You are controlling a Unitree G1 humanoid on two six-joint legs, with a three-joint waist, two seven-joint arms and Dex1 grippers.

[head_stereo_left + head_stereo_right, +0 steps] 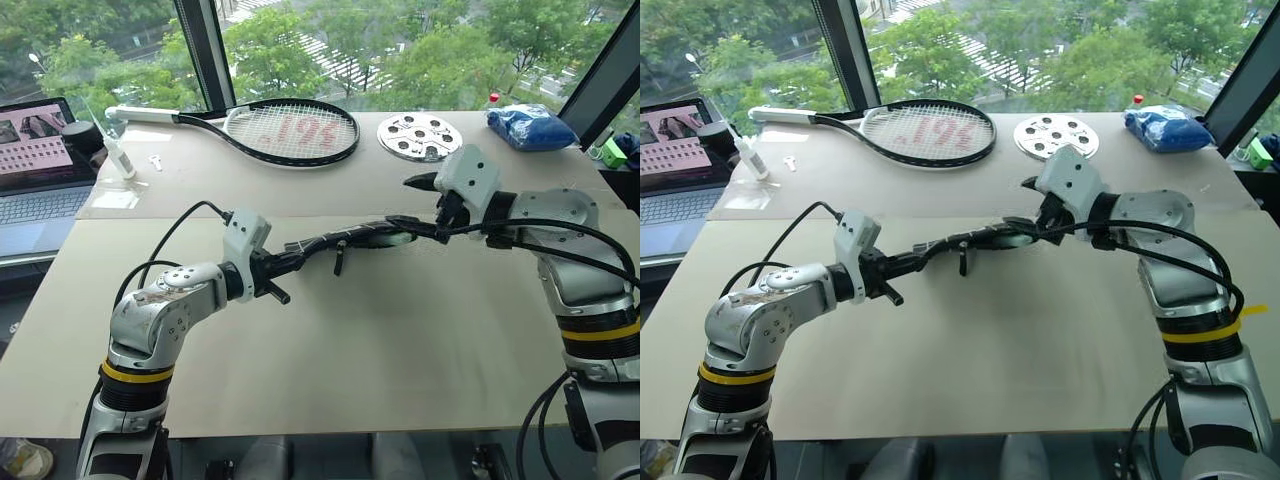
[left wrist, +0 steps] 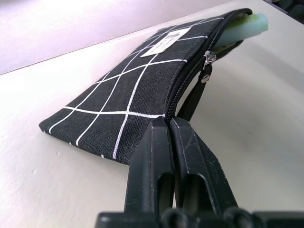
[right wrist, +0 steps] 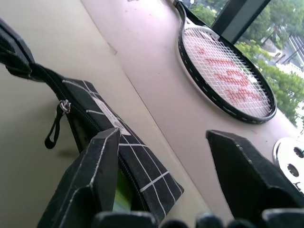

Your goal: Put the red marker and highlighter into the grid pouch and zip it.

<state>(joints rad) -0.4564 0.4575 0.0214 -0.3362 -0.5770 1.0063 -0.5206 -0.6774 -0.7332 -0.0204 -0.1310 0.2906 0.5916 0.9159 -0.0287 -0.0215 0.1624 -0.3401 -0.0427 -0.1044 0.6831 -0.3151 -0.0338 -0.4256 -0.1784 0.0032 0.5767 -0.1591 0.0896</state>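
Left wrist view shows my left gripper (image 2: 171,126) pressed shut on the grid pouch (image 2: 128,102) corner, holding it above the table (image 1: 400,330) for zipping, highlighter (image 2: 247,27) protruding at 1 o'clock; my right gripper (image 3: 164,142) is closing, still empty.

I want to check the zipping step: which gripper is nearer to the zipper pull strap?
Left. The left gripper is shut on the grid pouch at its zipper end, just beside the zipper pull strap. The right gripper is closing at the pouch's opposite end.
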